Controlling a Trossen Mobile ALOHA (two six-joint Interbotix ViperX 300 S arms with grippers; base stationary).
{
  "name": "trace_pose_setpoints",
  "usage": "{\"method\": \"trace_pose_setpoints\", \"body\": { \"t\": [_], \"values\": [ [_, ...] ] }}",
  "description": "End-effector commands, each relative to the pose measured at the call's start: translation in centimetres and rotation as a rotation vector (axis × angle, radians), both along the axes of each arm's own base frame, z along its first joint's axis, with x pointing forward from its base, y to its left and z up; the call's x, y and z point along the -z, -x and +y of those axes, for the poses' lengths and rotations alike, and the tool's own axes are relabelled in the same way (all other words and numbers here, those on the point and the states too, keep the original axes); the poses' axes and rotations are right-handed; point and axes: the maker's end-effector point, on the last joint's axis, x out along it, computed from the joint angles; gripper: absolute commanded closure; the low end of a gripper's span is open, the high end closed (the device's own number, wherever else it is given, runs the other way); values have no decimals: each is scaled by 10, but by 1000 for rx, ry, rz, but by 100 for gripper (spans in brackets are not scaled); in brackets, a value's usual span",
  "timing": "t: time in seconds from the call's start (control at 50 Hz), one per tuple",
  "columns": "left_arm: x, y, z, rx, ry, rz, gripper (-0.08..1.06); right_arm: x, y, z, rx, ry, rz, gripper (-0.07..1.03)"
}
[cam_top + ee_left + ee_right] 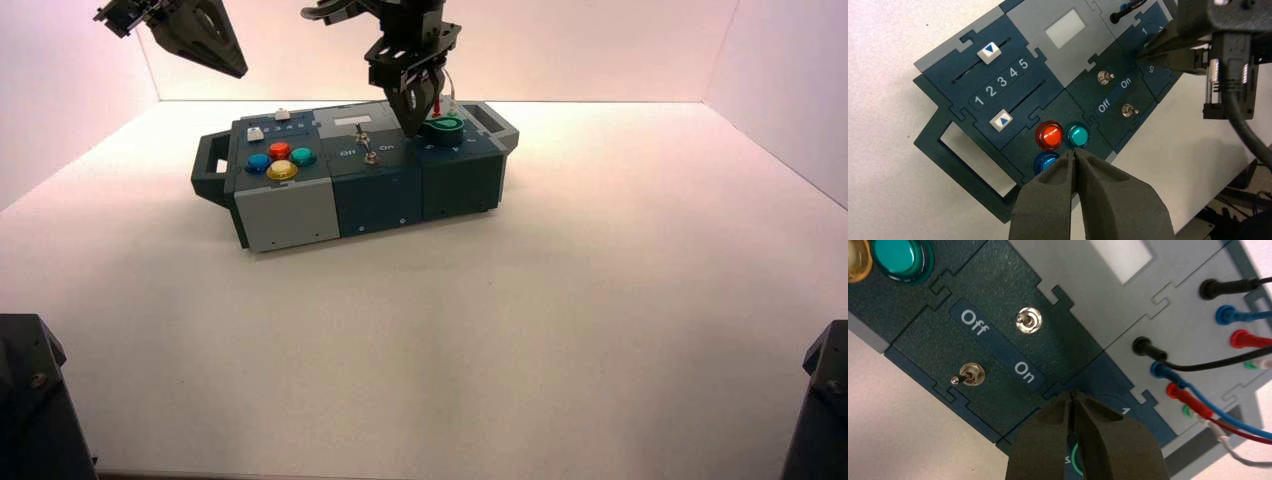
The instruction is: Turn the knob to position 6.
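The green knob [445, 127] sits on the right-hand dark blue section of the box [290, 215]. My right gripper [415, 128] is shut, and its tips are down at the knob's left side. In the right wrist view the shut gripper [1071, 395] covers the knob, and only a thin green edge [1073, 459] shows between the fingers. I cannot tell whether the tips touch the knob. My left gripper [232, 62] is shut and empty, raised high over the box's left end. In the left wrist view it [1075, 154] hangs above the coloured buttons.
Two metal toggle switches [1028, 321] [970, 375] stand next to the Off/On label, left of the knob. Red, teal, blue and yellow buttons [280, 160] and two sliders [990, 50] are on the left part. Plugged wires [1198, 365] lie behind the knob.
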Motion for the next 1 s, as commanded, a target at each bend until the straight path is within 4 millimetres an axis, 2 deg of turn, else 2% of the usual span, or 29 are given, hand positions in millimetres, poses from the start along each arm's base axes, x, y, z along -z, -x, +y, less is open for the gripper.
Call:
{"method": "trace_pose_setpoints", "body": {
  "t": [0.02,0.62,0.78,1.0],
  "values": [
    [-15,-8,1,0,1,-51,100,-22,-10,6,-9,-28,-52,98],
    [-16,-8,0,6,4,-50,100,-23,-16,5,-10,-20,-62,98],
    [-17,-7,-1,7,5,-49,100,-36,-15,10,-5,-44,-67,98],
    [-17,-7,-1,7,5,-51,100,-68,-10,13,6,-93,-86,98]
  ]
}}
